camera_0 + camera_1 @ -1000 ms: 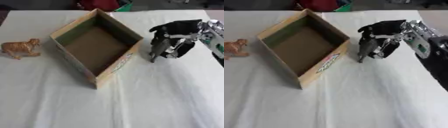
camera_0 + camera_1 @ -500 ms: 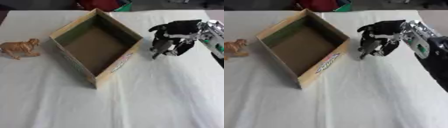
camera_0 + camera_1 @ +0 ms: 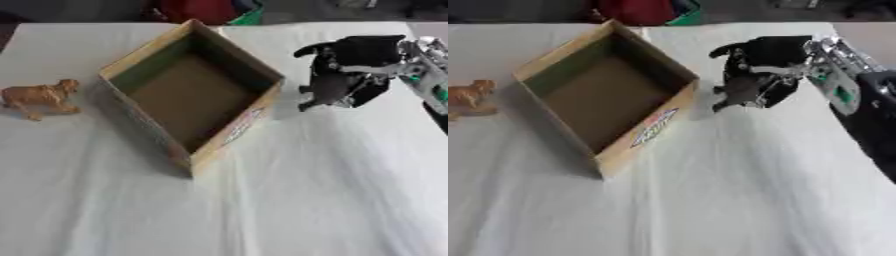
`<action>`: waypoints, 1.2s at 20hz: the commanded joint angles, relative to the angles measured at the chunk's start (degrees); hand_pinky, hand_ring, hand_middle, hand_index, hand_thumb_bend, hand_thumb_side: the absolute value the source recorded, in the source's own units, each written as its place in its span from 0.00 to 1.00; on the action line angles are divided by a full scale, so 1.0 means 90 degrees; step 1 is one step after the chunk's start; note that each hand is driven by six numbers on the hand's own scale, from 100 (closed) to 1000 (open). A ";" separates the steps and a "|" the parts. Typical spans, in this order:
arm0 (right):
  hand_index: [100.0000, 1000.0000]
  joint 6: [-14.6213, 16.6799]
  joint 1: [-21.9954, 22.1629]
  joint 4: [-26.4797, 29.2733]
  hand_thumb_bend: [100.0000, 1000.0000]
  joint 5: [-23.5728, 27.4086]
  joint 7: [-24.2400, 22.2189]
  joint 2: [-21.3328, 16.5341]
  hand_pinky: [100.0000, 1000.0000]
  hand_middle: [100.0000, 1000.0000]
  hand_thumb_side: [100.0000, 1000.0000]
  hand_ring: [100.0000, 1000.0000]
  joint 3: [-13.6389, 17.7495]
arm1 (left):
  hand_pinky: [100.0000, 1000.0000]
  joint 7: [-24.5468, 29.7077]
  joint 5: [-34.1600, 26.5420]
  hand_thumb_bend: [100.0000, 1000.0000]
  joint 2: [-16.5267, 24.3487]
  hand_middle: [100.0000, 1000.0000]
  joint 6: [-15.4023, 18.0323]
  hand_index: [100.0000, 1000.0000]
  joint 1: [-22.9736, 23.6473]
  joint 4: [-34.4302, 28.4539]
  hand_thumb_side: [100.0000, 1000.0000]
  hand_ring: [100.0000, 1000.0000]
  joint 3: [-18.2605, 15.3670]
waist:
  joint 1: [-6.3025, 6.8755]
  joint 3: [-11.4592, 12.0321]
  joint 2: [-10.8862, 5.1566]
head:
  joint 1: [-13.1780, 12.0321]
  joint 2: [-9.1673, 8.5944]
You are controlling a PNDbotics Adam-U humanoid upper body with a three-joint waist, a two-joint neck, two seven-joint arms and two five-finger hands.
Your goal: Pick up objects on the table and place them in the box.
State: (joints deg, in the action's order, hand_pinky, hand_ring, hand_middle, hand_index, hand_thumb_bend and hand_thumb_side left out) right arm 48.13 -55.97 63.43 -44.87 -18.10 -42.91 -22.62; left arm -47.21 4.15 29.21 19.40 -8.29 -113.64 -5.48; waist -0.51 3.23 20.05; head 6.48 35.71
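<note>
At right of centre, the right hand curls round what seems a dark grey object, just beside the box; next, carry it left over the opening.

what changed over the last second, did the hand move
The right hand, curled round a dark grey object, has lifted a little and drawn closer to the box. The box, empty inside, and the brown animal figure to its left stayed put.
</note>
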 commanded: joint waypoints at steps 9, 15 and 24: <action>0.00 0.0427 -0.0660 0.0727 0.00 0.0259 -0.0820 -0.0261 0.11 0.00 0.00 1.00 0.0081 | 0.51 -0.0074 -0.0056 0.00 0.0219 0.74 0.0077 0.81 -0.0051 -0.0106 0.80 0.67 -0.0054 | -0.0049 -0.0053 -0.0283 | 0.0013 0.0069; 0.00 0.0427 -0.1072 0.0791 0.00 0.0784 -0.1269 0.0048 0.12 0.00 0.00 1.00 0.0201 | 0.51 -0.0036 -0.0110 0.00 0.0274 0.74 0.0079 0.80 -0.0092 -0.0106 0.79 0.67 -0.0023 | -0.0088 -0.0057 -0.0345 | 0.0021 0.0101; 0.00 0.0427 -0.1665 0.0424 0.00 0.1462 -0.1679 0.0898 0.10 0.00 0.00 0.99 0.0486 | 0.51 0.0025 -0.0207 0.00 0.0288 0.74 0.0092 0.80 -0.0205 -0.0106 0.79 0.67 0.0032 | -0.0116 0.0079 -0.0350 | 0.0106 0.0061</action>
State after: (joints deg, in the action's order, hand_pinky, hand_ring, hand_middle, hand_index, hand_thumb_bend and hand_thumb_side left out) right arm 42.78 -69.25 67.45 -32.82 -23.45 -34.85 -19.50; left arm -46.74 2.60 29.81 19.59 -9.53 -113.64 -5.09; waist -1.72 3.94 18.22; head 7.15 36.26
